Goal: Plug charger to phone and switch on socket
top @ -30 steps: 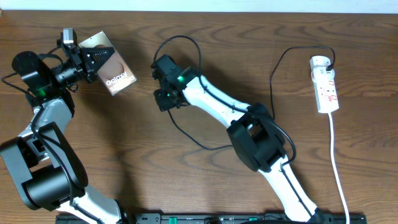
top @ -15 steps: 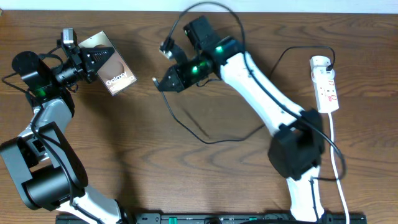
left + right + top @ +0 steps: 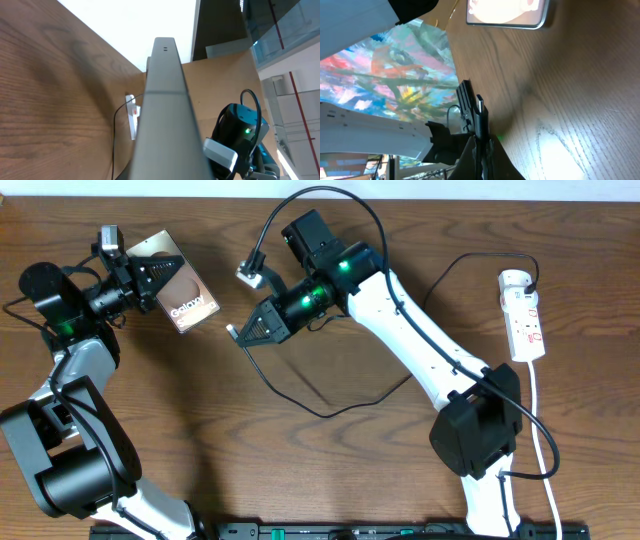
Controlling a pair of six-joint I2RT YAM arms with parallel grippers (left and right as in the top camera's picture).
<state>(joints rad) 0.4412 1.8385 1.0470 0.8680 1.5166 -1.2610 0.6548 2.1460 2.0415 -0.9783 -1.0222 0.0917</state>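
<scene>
The bronze phone [image 3: 185,292] is held off the table at the far left, my left gripper [image 3: 148,280] shut on its left end. In the left wrist view its grey edge [image 3: 165,100] fills the middle and hides the fingers. My right gripper [image 3: 238,333] hovers a short way right of the phone, shut on the charger's black connector [image 3: 476,112], whose tip points toward the phone [image 3: 507,12]. The thin black cable [image 3: 300,402] loops across the table to the white socket [image 3: 524,315] at the far right.
The socket's thick white cord [image 3: 545,450] runs down the right side to the front edge. Its own cable arcs over the right arm near the back edge [image 3: 325,192]. The right arm [image 3: 240,130] with its green light faces the left wrist camera.
The right arm has swung up and straightened, carrying the connector slightly left and up to the phone's level. The left arm and the phone have not moved.
</scene>
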